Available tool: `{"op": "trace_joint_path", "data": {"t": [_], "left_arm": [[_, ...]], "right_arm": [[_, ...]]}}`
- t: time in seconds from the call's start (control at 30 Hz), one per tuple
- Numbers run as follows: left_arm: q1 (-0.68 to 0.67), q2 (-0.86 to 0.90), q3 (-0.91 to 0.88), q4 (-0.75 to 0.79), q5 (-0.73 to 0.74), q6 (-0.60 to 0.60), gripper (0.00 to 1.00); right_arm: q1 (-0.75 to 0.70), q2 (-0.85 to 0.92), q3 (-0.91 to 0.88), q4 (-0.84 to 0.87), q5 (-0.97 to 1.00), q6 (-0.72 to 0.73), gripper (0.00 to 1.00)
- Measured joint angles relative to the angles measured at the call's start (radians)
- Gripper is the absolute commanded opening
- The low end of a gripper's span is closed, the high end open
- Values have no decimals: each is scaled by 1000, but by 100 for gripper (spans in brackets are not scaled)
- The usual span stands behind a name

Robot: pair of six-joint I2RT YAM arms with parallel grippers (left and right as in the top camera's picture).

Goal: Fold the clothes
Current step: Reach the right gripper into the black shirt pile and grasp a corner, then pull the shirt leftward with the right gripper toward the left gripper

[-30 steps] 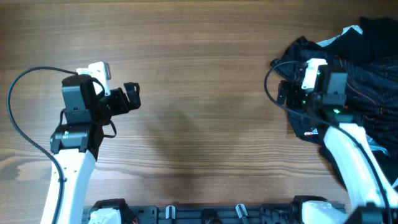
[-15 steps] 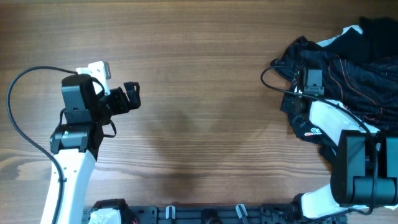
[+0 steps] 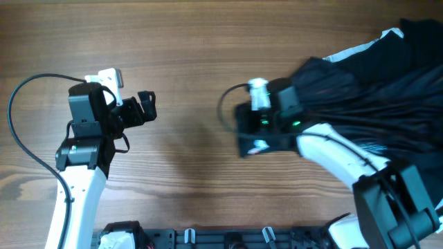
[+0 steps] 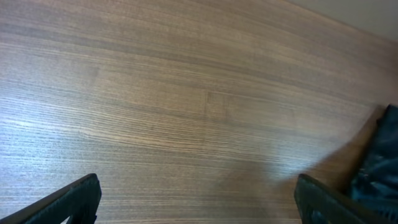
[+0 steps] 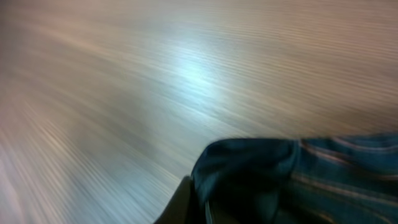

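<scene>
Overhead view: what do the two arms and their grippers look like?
The left arm and right arm have white links and black joint housings. The left gripper and right gripper are black, each with a white block and looping black cable. Green lights glow on the right wrist.

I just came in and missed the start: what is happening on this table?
The right tool is shut on the black jersey and has dragged it from the right edge toward the middle of the table, the cloth stretched behind it. The left tool hangs open over bare wood. No fold is made yet.
</scene>
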Motion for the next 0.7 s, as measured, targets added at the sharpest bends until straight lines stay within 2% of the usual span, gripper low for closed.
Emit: {"op": "trace_joint_path", "data": {"t": [0.03,0.07,0.1,0.13,0.2,0.27,0.43,0.5,0.6,0.7], "left_arm": [[0,0,0,4,0,0,100],[0,0,0,12,0,0,100],[0,1,0,22,0,0,100],[0,1,0,24,0,0,100],[0,2,0,23,19,0,100],[0,2,0,23,69,0,100],[-6,14,2,27,200,0,100],[-34,53,4,32,214,-13,100],[-125,176,5,68,227,-36,100],[-230,324,6,143,225,-44,98]], "right_arm": [[52,-2,-3,66,18,27,15],[107,-2,-9,177,69,63,56],[172,-2,-8,306,130,95,71],[200,-1,-10,378,165,108,97],[229,1,-9,435,212,116,100],[213,1,-7,369,238,94,100],[43,-57,-3,-80,263,31,100],[-27,-106,1,-198,280,-3,100],[-161,-208,0,-322,341,-28,100],[-230,-264,0,-383,354,-40,100]]}}
